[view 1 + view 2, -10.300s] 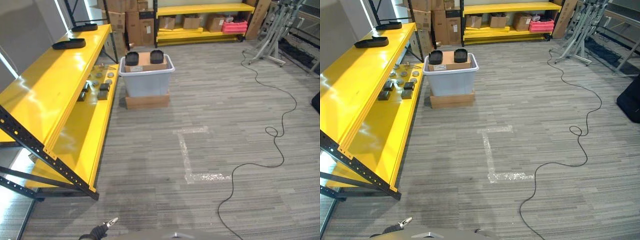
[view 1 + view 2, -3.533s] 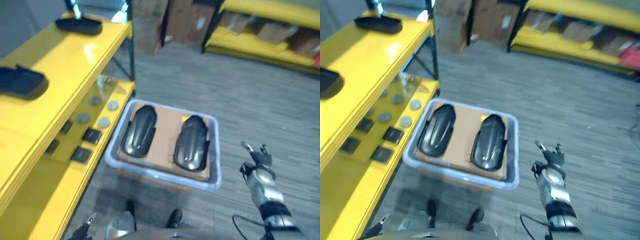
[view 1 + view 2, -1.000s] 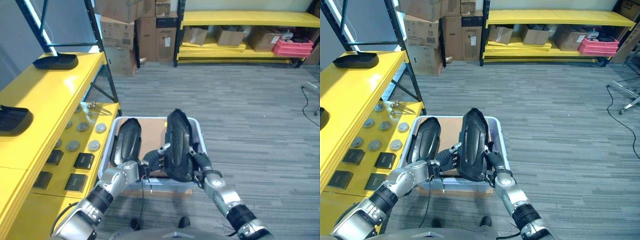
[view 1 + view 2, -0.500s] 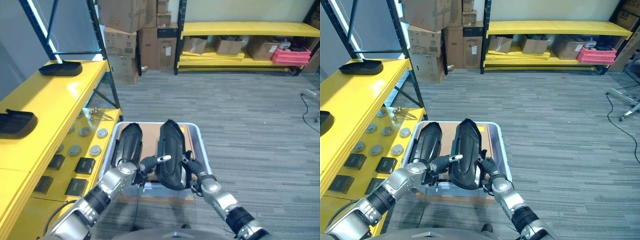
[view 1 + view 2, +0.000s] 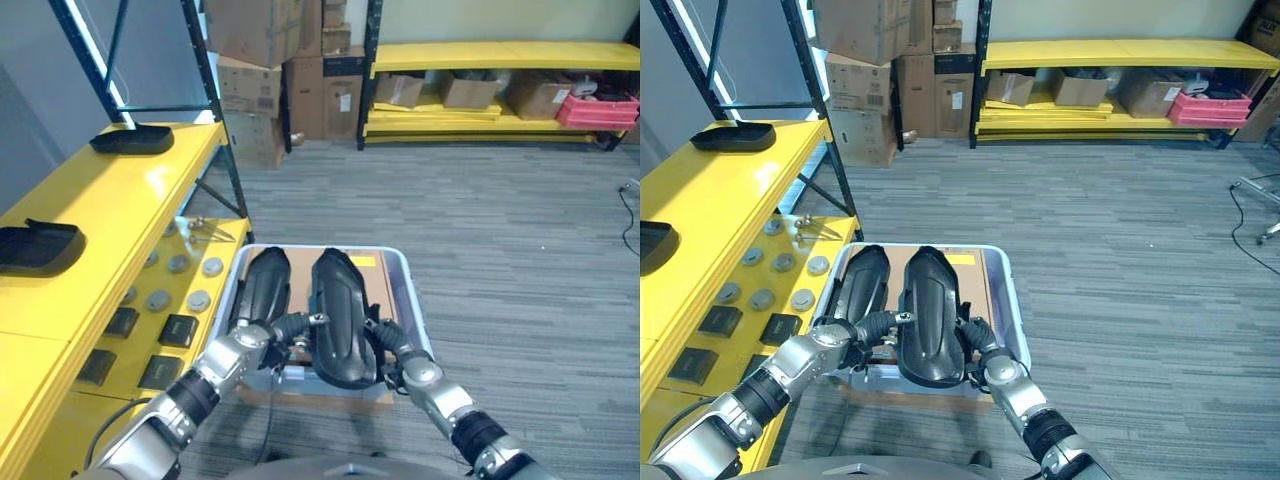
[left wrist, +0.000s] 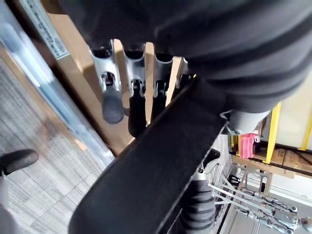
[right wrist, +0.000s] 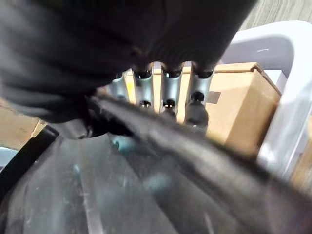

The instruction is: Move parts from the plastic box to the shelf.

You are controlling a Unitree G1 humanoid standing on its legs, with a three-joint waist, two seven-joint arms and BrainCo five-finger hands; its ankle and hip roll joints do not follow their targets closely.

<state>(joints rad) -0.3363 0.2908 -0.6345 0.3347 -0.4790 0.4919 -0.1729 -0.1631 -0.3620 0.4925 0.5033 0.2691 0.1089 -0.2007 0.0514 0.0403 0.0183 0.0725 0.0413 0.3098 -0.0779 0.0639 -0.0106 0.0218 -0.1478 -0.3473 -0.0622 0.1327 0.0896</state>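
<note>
With the left hand (image 5: 268,338) still closing on it, the right hand (image 5: 392,343) has clamped the black part (image 5: 340,317) edgewise, fingers curled under it, over the plastic box (image 5: 408,300) at lower centre.

The two black parts (image 5: 342,316) (image 5: 263,290) look like glossy moulded plastic. The box (image 5: 410,300) is pale translucent plastic over matt brown cardboard (image 5: 298,268). The shelf (image 5: 110,215) is smooth, shiny yellow-painted metal.

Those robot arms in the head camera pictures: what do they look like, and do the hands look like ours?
Both arms are silver-grey metal with black bands at the joints. The left hand and right hand wear dark ribbed covers over back and wrist; silver fingers end in dark rounded tips, roughly human in shape.
</note>
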